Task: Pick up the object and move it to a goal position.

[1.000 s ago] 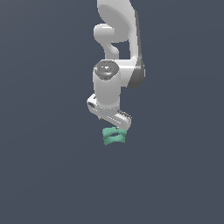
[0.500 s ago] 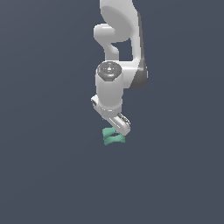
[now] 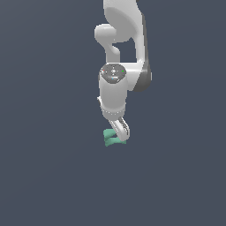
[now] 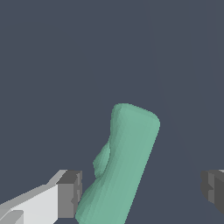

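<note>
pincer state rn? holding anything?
Pincer: open, holding nothing. The teal-green lumpy block sits between the grey pads, close to one and clear of the other.

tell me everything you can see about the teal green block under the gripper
The teal-green block is a small, matte, lumpy piece with rounded edges and a bump on one side. In the exterior view it reads as two wavy bands stacked together, lying on the dark floor beneath the gripper. It sits between the open fingers, very near one pad; contact is unclear.
</note>
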`<act>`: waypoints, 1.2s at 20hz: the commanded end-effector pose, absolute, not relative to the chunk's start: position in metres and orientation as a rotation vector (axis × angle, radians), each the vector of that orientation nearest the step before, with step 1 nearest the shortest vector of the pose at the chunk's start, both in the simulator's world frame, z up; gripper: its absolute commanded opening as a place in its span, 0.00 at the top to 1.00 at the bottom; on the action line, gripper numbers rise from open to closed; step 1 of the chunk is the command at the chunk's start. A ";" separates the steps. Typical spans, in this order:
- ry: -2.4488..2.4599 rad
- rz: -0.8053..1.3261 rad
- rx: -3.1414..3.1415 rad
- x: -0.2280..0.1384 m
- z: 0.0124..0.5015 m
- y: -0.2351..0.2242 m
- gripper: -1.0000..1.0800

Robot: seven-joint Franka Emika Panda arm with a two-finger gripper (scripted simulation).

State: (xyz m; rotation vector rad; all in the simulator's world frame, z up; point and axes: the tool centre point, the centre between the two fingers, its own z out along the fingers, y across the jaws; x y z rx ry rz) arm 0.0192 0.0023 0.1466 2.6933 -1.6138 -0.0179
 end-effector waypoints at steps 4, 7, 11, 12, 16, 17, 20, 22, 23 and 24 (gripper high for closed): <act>-1.798 -0.011 2.574 0.023 0.146 0.007 0.04; -1.880 -0.008 2.516 0.025 0.146 0.009 0.04; -1.964 -0.004 2.451 0.027 0.146 0.011 0.04; -1.980 -0.003 2.438 0.027 0.146 0.012 0.04; -2.030 -0.001 2.397 0.028 0.146 0.013 0.04; -2.039 -0.001 2.390 0.028 0.146 0.013 0.04; -2.055 0.000 2.376 0.029 0.146 0.014 0.04; -2.058 0.000 2.373 0.029 0.146 0.014 0.04; -2.053 0.000 2.378 0.029 0.146 0.014 0.04; -2.053 0.000 2.378 0.029 0.145 0.014 0.04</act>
